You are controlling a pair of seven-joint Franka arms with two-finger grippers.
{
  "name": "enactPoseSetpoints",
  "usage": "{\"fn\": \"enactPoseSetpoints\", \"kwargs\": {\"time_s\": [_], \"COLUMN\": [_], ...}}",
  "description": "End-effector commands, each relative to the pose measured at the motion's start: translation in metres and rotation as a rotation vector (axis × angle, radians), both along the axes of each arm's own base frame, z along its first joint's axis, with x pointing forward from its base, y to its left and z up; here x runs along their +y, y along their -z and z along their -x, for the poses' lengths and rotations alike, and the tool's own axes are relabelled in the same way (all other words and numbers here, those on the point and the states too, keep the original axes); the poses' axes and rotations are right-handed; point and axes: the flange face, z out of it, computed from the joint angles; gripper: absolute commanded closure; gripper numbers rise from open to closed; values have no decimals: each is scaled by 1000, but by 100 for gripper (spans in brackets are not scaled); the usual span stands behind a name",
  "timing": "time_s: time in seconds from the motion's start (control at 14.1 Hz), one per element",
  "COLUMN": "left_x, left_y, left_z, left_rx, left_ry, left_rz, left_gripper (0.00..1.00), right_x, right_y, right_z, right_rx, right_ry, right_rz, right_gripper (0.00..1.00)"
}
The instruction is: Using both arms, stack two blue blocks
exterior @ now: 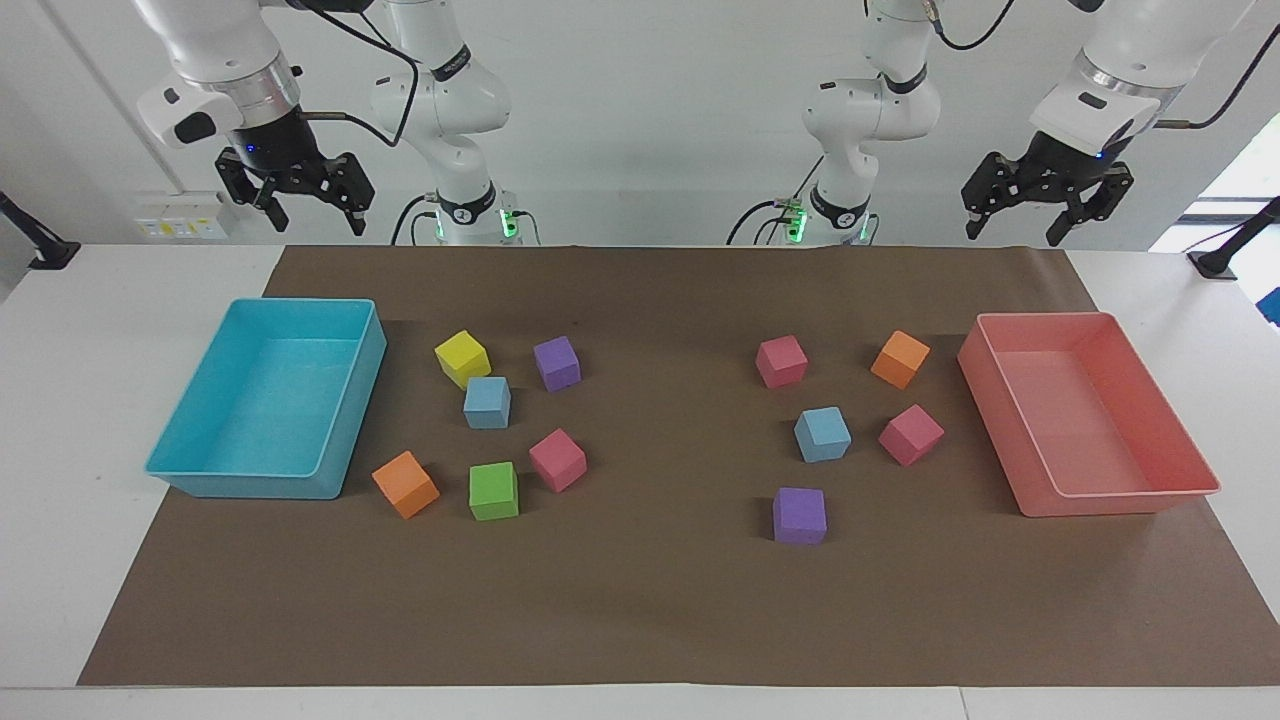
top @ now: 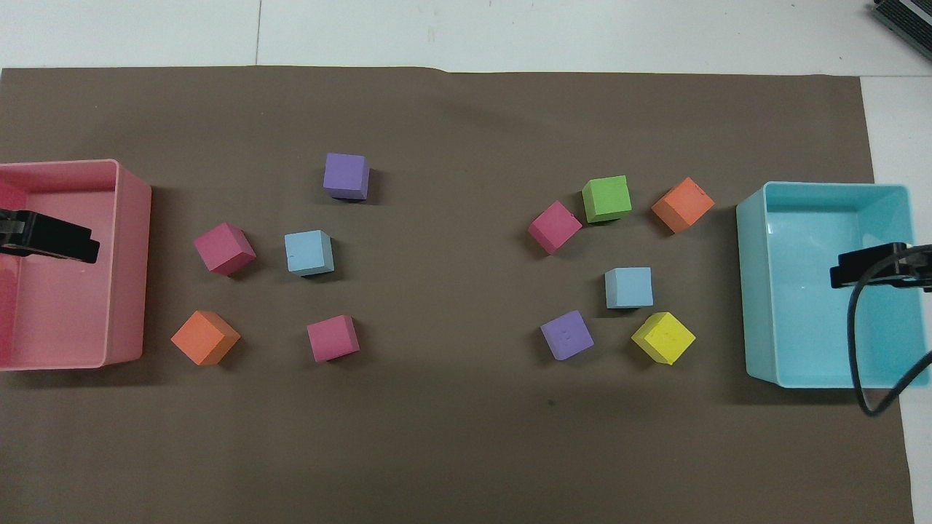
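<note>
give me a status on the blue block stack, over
Left pincer and right pincer open, raised, empty. Two light-blue foam cubes apart on brown mat, unstacked. Yellow foam cube crowds one.

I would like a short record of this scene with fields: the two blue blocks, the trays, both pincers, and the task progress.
blue block one: on the brown mat, beside the yellow cube, toward the right arm's end
blue block two: on the mat, toward the left arm's end, beside a pink cube
cyan tray: right arm's end
pink tray: left arm's end
left pincer: open, raised, holds nothing
right pincer: open, raised, holds nothing
progress: blocks apart, not stacked
</note>
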Motion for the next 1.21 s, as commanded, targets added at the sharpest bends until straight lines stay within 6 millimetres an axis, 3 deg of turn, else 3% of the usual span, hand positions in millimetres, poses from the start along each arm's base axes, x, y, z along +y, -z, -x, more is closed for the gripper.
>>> {"fn": "enactPoseSetpoints", "kwargs": {"time_s": [0.0,1.14], "left_x": [3,0], "left_y": [0,-1], "left_z": [10,8], "left_rx": [7,-7], "left_ry": [10,3], "left_rz": [-23,-19], "left_gripper": [0,0], "right_x": [-2,-4], "right_y": [-7,-10], "right_z": [6,14], "right_rx": [2,-1], "right_ry": [-19,-15], "right_rz": [24,4], "right_gripper": [0,0]}}
